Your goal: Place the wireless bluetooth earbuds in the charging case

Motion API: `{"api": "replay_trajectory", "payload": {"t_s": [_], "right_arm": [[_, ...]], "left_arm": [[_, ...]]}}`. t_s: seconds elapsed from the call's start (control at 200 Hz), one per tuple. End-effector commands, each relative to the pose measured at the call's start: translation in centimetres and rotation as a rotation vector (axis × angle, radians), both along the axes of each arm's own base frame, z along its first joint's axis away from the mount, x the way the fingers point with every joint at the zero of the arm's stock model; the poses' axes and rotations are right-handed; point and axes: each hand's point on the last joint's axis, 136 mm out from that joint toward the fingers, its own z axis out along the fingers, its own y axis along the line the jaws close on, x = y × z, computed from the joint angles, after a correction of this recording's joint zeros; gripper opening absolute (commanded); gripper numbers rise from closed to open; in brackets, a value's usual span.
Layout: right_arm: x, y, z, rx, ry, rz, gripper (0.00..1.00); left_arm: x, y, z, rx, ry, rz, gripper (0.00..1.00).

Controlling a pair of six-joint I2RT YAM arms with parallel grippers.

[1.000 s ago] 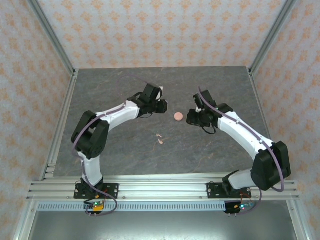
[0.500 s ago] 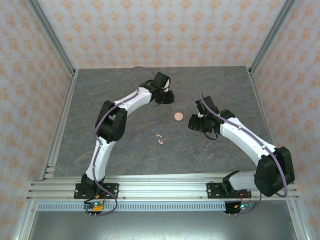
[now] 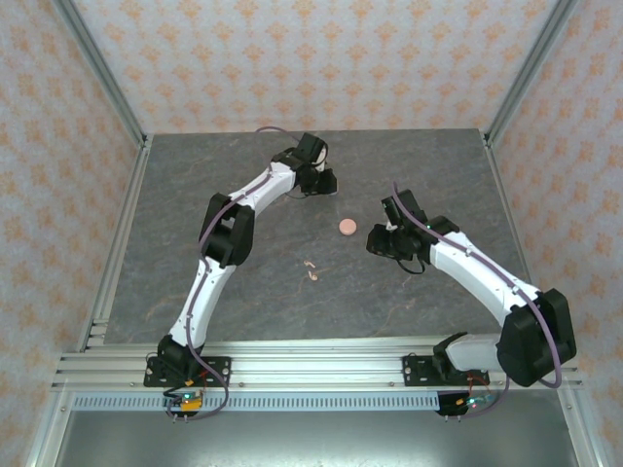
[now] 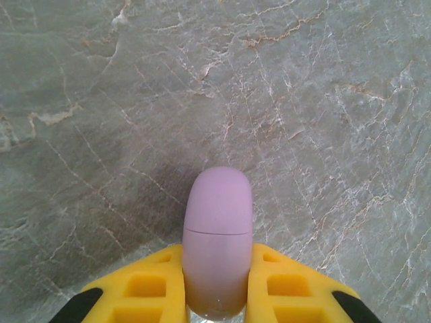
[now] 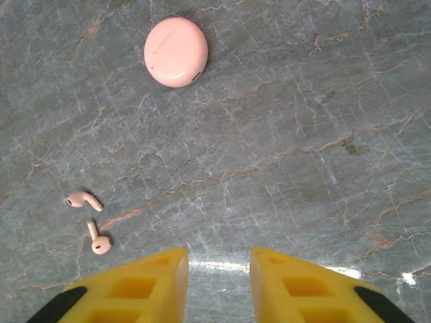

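Far out over table (image 4: pixel 101 101), left gripper (image 4: pixel 217 272) clamped on lilac case (image 4: pixel 217 222) — seam visible, lid seemingly shut. Jaws of right gripper (image 5: pixel 219 269) narrowly parted, empty. Ahead of it pink case (image 5: pixel 176 52) flat on table; two pink buds (image 5: pixel 85 200) loose, side by side, well apart from it — nearer arm bases.

The table (image 5: pixel 303 134) looks like grey veined stone with a faint sheen. The lilac case (image 4: pixel 217 235) and pink case (image 5: pixel 176 52) are smooth, satin plastic; the pale pink earbuds (image 5: pixel 85 200) look glossy. The frame rails (image 3: pixel 321 365) are brushed metal
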Motion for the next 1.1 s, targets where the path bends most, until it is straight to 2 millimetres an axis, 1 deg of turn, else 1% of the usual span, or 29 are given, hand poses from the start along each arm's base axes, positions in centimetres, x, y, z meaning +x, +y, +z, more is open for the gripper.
{"api": "replay_trajectory", "payload": {"t_s": [0.0, 0.105, 0.195, 0.345, 0.425, 0.485, 0.576, 0.646, 0.806, 0.941, 1.021, 1.096], "right_arm": [[-0.2, -0.2, 0.1, 0.009, -0.004, -0.017, 0.31], [-0.3, -0.4, -0.1, 0.002, 0.0, -0.021, 0.31], [-0.3, -0.4, -0.2, 0.001, 0.0, -0.022, 0.32], [-0.2, -0.4, -0.5, -0.009, 0.006, -0.017, 0.34], [-0.1, -0.4, -0.7, -0.016, 0.011, -0.011, 0.37], [-0.1, -0.4, -0.9, -0.021, 0.015, -0.007, 0.4], [0.2, -0.3, -1.1, -0.033, 0.015, -0.002, 0.5], [0.5, -0.3, -1.3, -0.044, 0.016, 0.005, 0.52], [1.3, 0.0, -1.6, -0.076, 0.019, 0.041, 0.55], [2.5, 0.2, -1.8, -0.113, 0.015, 0.073, 0.56], [3.4, 0.5, -2.2, -0.135, 0.023, 0.095, 0.55], [4.5, 0.9, -2.6, -0.14, 0.034, 0.112, 0.54]], "left_arm": [[-0.5, 1.1, -2.1, 0.034, 0.073, 0.023, 0.17], [-0.4, 1.5, -2.9, 0.048, 0.086, 0.035, 0.19], [-0.3, 1.7, -3.2, 0.054, 0.087, 0.038, 0.24], [0.1, 2.5, -2.6, 0.075, 0.076, 0.049, 0.32], [0.2, 2.8, -1.4, 0.091, 0.055, 0.049, 0.37], [0.3, 3.1, -0.2, 0.102, 0.029, 0.04, 0.43], [0.2, 3.2, 1.9, 0.113, -0.011, 0.017, 0.51], [0.1, 3.4, 3.5, 0.12, -0.038, 0.005, 0.56], [-0.5, 3.9, 6.7, 0.132, -0.08, -0.019, 0.58], [-2.4, 4.7, 9.2, 0.125, -0.108, -0.02, 0.58], [-4.0, 5.6, 10.0, 0.126, -0.109, 0.005, 0.57], [-6.0, 6.4, 10.1, 0.112, -0.094, 0.032, 0.55]]}}
